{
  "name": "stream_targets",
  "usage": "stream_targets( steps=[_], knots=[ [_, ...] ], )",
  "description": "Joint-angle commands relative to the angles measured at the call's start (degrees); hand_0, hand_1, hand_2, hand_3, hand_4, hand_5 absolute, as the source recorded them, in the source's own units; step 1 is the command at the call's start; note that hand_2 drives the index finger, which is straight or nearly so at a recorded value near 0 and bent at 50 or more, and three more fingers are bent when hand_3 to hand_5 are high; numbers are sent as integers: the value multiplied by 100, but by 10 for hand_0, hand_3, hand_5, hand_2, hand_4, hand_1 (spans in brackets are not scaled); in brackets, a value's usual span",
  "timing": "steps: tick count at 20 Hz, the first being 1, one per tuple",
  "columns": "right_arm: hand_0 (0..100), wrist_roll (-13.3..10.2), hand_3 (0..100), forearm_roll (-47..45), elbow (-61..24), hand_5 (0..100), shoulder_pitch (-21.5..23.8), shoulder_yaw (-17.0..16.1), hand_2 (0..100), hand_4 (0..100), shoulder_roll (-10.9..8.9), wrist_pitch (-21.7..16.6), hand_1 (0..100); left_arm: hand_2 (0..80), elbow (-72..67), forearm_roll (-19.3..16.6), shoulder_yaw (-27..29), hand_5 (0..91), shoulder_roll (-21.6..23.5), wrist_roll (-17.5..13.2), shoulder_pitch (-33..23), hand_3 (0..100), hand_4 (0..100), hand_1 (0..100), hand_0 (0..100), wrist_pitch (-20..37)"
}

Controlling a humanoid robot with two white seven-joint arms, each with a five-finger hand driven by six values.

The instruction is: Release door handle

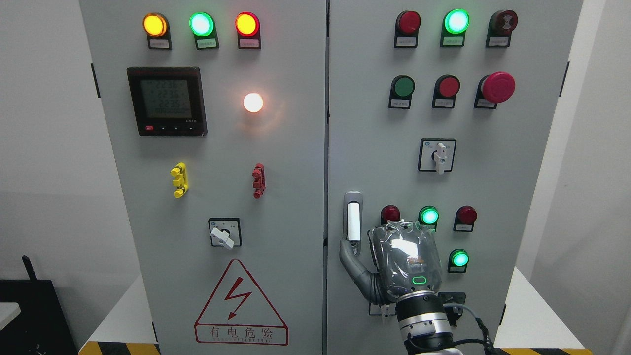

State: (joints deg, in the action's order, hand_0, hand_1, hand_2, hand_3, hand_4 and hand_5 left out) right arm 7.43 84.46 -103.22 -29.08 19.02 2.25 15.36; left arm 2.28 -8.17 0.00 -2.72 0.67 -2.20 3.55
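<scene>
The right hand (pixel 402 264) rose from the bottom edge, right of the middle, its back wrapped in clear plastic and turned to the camera. One grey digit reached up and left, its tip touching the lower end of the door handle (pixel 353 222); the other fingers lay hidden behind the palm, so whether they were curled or released could not be told. The white door handle stood upright in its recess near the left edge of the right door (pixel 493 187) of the grey cabinet, just beside the seam. Around the hand sat green and red lamps. Higher up were a rotary switch (pixel 438 155) and a red mushroom button (pixel 497 87). The left door (pixel 217 148) carried a meter (pixel 166 101), lit lamps and a warning triangle (pixel 240 303). White walls stood behind.
</scene>
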Motion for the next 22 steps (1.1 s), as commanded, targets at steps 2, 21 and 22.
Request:
stream_targets(
  steps=[2,21,22],
  knots=[
    [461,4,1000,0,12,952,-1,5,1000,916,3,28,0,0,0,0,-141,0,0,3,0,0,0,389,120,5],
    [486,4,1000,0,21,956,-1,5,1000,919,-6,46,0,0,0,0,-141,0,0,3,0,0,0,389,120,-4],
    [485,12,1000,0,21,956,-1,5,1000,919,-6,46,0,0,0,0,-141,0,0,3,0,0,0,389,120,5]
  ],
)
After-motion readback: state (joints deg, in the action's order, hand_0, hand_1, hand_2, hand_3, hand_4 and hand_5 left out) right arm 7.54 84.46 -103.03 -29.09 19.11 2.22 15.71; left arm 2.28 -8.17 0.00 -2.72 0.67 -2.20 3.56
